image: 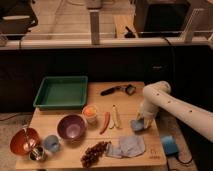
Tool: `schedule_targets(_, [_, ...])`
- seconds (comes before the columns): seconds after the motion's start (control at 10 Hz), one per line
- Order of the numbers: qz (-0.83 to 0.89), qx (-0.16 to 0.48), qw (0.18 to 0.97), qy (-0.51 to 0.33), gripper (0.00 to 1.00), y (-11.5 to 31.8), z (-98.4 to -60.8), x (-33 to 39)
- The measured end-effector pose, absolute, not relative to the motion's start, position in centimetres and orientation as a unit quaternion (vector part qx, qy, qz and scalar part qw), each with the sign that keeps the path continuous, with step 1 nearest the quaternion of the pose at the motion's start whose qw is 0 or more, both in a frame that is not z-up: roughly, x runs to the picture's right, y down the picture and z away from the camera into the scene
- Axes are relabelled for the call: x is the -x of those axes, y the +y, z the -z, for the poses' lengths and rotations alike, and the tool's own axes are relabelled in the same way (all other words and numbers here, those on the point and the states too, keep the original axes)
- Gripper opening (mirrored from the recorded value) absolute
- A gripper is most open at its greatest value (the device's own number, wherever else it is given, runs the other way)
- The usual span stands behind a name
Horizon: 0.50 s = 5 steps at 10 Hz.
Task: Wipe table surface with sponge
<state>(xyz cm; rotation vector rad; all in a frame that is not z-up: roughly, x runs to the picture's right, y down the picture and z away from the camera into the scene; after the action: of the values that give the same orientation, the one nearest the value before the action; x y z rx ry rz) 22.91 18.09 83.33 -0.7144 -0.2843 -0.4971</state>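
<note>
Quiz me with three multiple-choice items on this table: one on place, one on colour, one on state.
1. The gripper is: A) at the table's left edge B) near its right edge, at the blue sponge C) raised high above the middle.
2. The tray is: A) red B) green C) yellow.
3. The purple bowl is: A) upright B) upside down C) on its side.
Key: B, the arm comes down onto the sponge at the right; B, its rim and floor are green; A, its open mouth faces up.
</note>
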Motion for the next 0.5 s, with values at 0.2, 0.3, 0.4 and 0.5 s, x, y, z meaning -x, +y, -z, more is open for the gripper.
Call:
schedule_targets(0.2, [0.225, 0.343, 0.902, -0.138, 0.34, 16.4, -85.3, -24.1])
schedule_targets(0.3, [0.221, 0.339, 0.903, -0.14, 0.34, 15.6, -86.0, -24.3])
schedule_targets(0.4, [0.222, 0.336, 0.904, -0.143, 0.34, 14.9, -86.7, -23.7])
schedule_targets(0.5, [0.227, 0.333, 0.903, -0.149, 0.34, 14.5, -87.1, -22.6])
